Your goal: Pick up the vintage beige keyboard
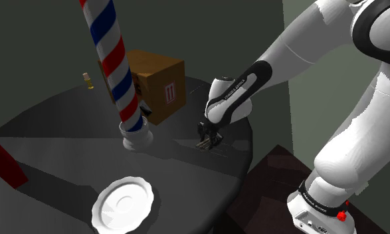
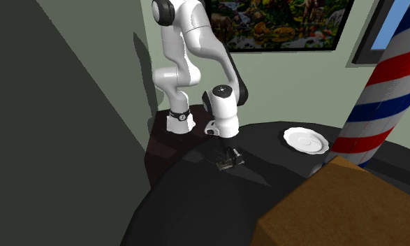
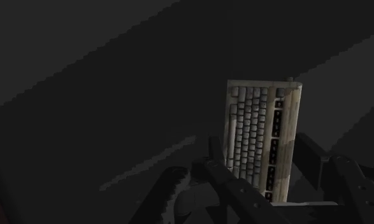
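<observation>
Wrist view: jaws clasped the keyboard (image 3: pixel 258 137) across its width on the desk (image 3: pixel 83 95); stiff, light, slick-edged, I judged.

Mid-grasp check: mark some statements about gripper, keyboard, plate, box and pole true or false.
The black gripper is down at the beige keyboard on the dark round table. True.
The white round plate lies on top of the brown cardboard box. False: it lies on the table, apart from the box.
The red, white and blue striped pole stands in a white base. True.
The keyboard leans against the pole. False: it lies flat by the gripper.
</observation>
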{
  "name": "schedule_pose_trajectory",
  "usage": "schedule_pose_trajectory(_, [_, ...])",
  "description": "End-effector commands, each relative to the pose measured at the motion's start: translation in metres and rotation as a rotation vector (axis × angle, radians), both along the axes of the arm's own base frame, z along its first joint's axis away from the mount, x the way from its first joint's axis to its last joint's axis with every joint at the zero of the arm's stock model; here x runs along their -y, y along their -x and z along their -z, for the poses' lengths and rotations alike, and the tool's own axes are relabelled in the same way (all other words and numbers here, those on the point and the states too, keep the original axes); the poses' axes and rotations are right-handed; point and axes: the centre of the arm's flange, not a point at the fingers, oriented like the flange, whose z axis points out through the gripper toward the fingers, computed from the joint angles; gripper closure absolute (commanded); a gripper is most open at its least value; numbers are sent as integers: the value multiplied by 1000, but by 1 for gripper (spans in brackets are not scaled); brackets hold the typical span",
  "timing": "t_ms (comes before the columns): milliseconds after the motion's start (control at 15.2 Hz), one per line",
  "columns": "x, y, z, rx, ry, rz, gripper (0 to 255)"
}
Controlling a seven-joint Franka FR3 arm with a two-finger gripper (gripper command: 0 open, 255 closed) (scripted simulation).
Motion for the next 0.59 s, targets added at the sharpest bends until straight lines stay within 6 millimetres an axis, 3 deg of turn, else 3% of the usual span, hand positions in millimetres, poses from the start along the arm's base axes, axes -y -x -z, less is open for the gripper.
schedule_pose_trajectory(0, [-1,0,-9,-1,0,0,255])
schedule_pose_trajectory(528, [-1,0,-51,-1,0,0,255])
